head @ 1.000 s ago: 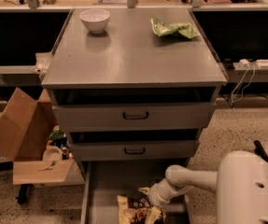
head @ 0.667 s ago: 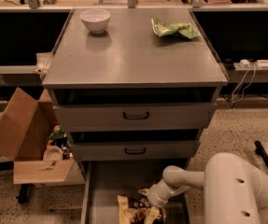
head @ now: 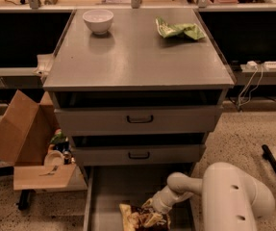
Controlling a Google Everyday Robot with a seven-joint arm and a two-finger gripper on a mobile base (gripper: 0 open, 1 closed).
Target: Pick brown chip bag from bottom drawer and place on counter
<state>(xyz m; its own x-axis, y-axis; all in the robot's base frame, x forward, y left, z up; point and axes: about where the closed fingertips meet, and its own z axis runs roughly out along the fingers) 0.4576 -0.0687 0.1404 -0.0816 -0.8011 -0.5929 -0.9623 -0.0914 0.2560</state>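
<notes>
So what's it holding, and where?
Can't tell. The end effector is by the glossy brown chip bag, at its right edge, in the grey metal drawer.

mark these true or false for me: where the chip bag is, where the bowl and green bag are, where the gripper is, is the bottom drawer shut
1. The brown chip bag lies in the bottom drawer. True.
2. The white bowl sits on the floor by the cardboard box. False: it stands on the counter, at the back left.
3. The gripper is down in the bottom drawer, at the brown chip bag. True.
4. The light-green bag lies in the bottom drawer. False: it lies on the counter, at the back right.
5. The bottom drawer is pushed shut. False: it is pulled out, with its floor in view.
</notes>
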